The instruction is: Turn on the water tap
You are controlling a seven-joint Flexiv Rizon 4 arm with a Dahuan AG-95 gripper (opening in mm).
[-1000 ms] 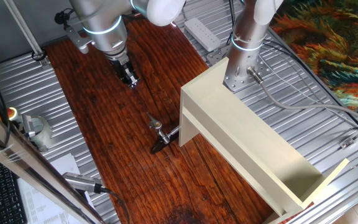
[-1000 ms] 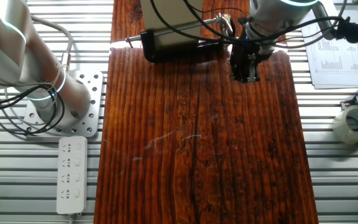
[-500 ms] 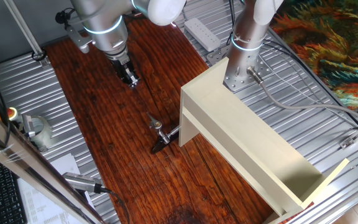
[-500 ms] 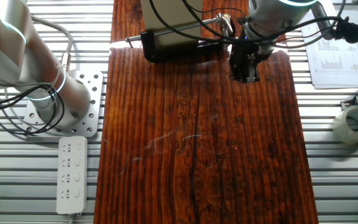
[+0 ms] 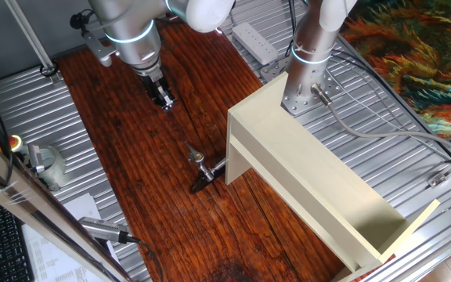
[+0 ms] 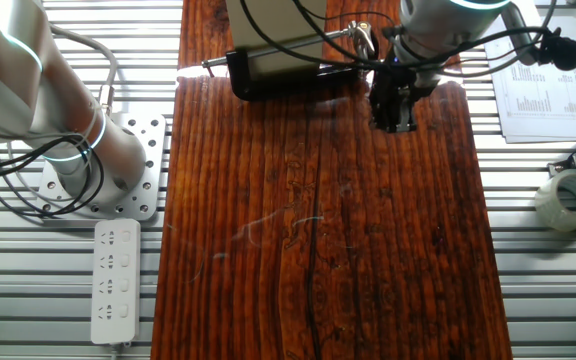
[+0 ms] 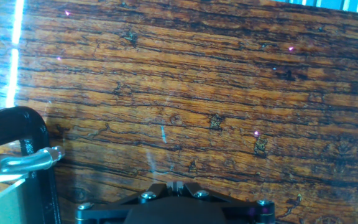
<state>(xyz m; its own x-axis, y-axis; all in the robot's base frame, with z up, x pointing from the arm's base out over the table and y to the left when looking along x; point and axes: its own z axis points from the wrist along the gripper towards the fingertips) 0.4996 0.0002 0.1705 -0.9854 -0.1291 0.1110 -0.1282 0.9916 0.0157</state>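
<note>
Right, you've got one tap (image 5: 200, 160) on the table (image 5: 131, 141), a small silvery lever and stem, sticking out from the near end of the one cream box (image 5: 312, 172). From the other fixed camera the tap (image 6: 360, 36) sits at the top edge of the wood, just beside a black clamp (image 6: 278, 80) that grips the box end. Your hand camera catches it too: the silvery lever (image 7: 23, 163) pokes in at the lower left, right against the black curve of the clamp (image 7: 17, 124).

One pincer (image 5: 163, 97), hanging over the wood up the table from the tap and apart from it, nothing in it. In the other fixed view the pincer (image 6: 394, 108) is just below and right of the tap. The fingers look drawn together, clenched on nothing, though the tips are small and dark in both fixed views and the hand view shows only the base of the hand.

Now the room around you. Bare wood runs wide between pincer and tap, and a long stretch lies open toward the far end of the board. The box walls off one side. Off the wood, on the metal slats: one roll of tape (image 6: 571, 198), one white power strip (image 6: 115, 280), one sheet of paper (image 6: 546, 95), and one second arm's base (image 6: 98, 165).
</note>
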